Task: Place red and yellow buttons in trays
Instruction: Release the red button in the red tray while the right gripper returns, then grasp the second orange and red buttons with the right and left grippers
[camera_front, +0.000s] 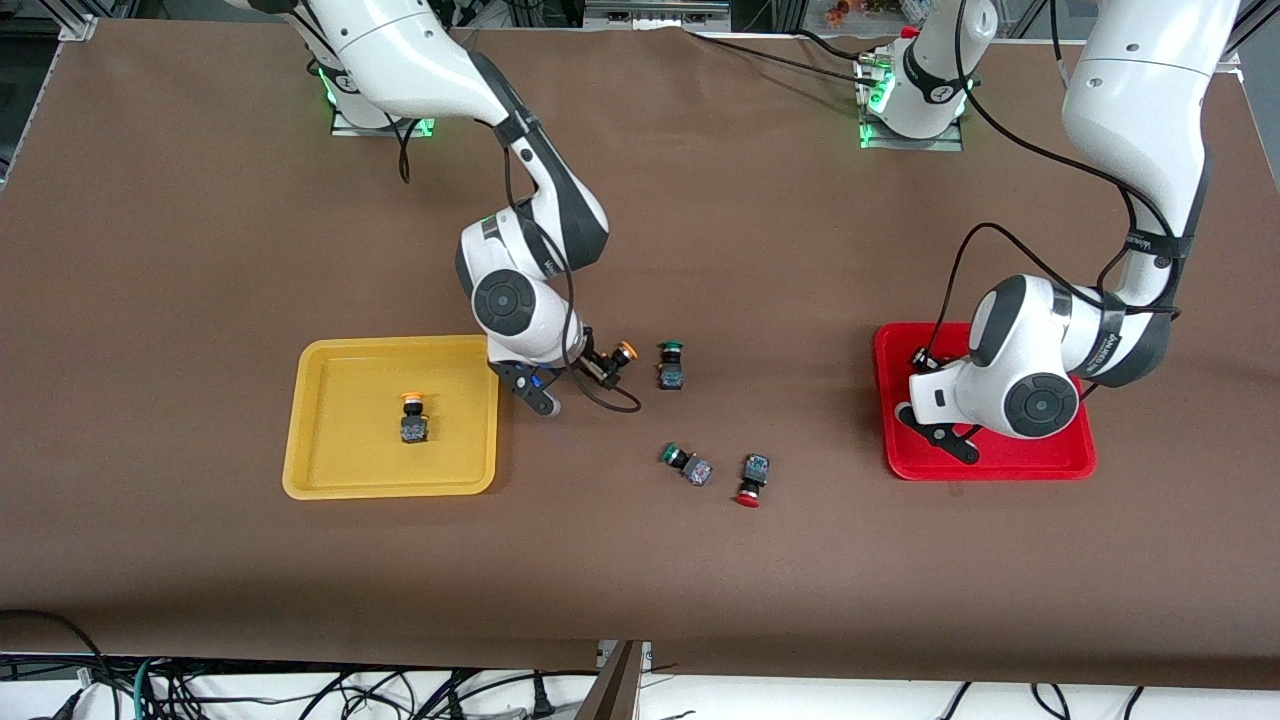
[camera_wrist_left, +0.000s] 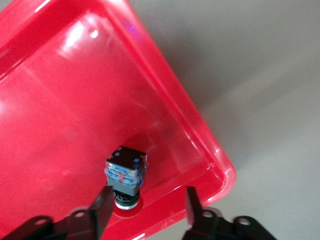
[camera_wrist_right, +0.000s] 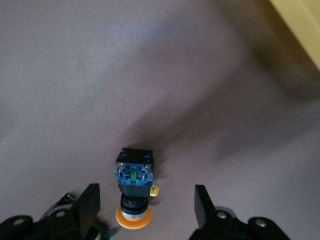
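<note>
My right gripper (camera_wrist_right: 145, 205) is open, low over the table beside the yellow tray (camera_front: 345, 450). A yellow-capped button (camera_wrist_right: 134, 187) lies between its fingers, touching neither; it also shows in the front view (camera_front: 617, 357). A second yellow button (camera_front: 413, 418) lies in the yellow tray. My left gripper (camera_wrist_left: 147, 205) is open over the red tray (camera_front: 1000, 462). A red-capped button (camera_wrist_left: 126, 175) rests cap down in that tray (camera_wrist_left: 60, 100), between the fingers, close to one. Another red button (camera_front: 752, 480) lies on the table, nearer the front camera.
Two green-capped buttons lie on the table: one (camera_front: 670, 365) just beside the right gripper, one (camera_front: 686, 463) next to the loose red button. A corner of the yellow tray (camera_wrist_right: 302, 20) shows in the right wrist view. The table is brown.
</note>
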